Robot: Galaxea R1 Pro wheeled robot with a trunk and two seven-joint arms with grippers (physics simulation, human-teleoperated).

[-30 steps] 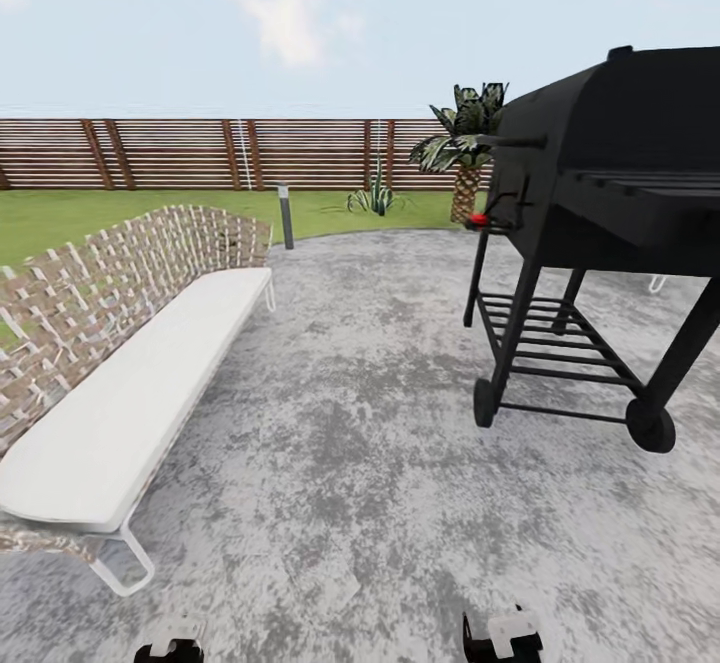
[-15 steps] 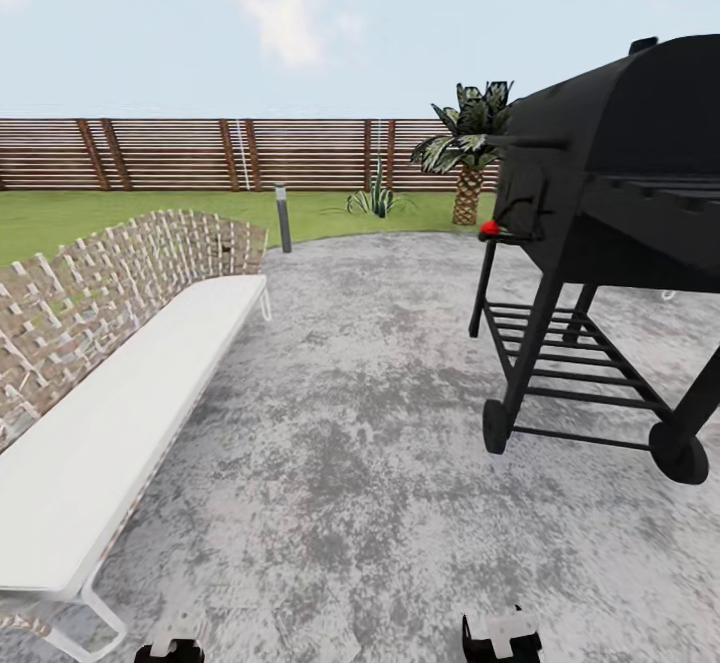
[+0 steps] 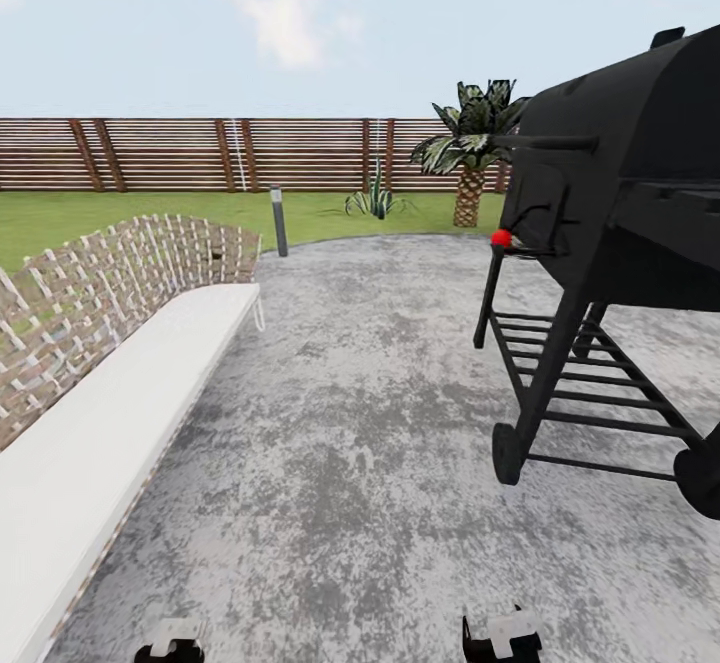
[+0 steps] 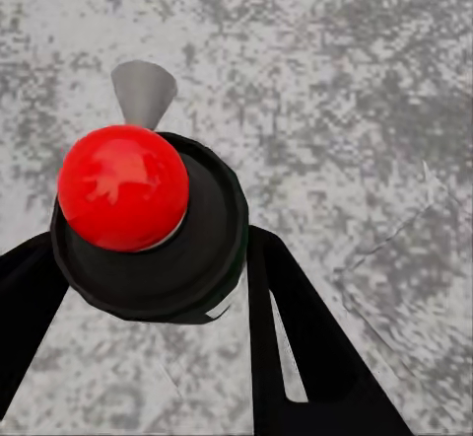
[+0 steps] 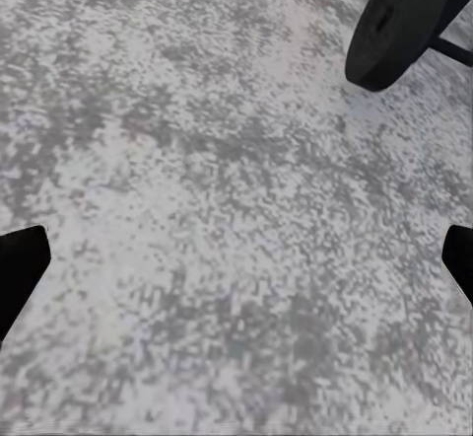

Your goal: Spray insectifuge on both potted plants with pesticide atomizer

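In the left wrist view my left gripper (image 4: 148,249) is shut on the pesticide atomizer (image 4: 187,258). It is seen end-on as a round dark body with a small white patch, a red ball at its tip and a grey cone beside that. The black fingers (image 4: 296,337) sit on either side of it, above the stone patio (image 4: 345,81). My right gripper (image 5: 236,258) hangs open over bare patio with nothing between its fingertips (image 5: 20,268). The potted plants are out of view. Both arm ends (image 3: 170,643) peek in at the bottom of the head view.
A black grill (image 3: 620,193) on wheels with a red knob (image 3: 501,238) stands close on the right; its wheel (image 5: 399,22) is near my right gripper. A wicker bench with a white cushion (image 3: 110,413) runs along the left. Beyond are lawn, a grey bollard light (image 3: 278,221), a palm (image 3: 466,153) and the fence (image 3: 200,153).
The head view has moved forward across the patio: the bench has slid down and left, and the grill looms larger and further right. Nothing in the scene itself has moved.
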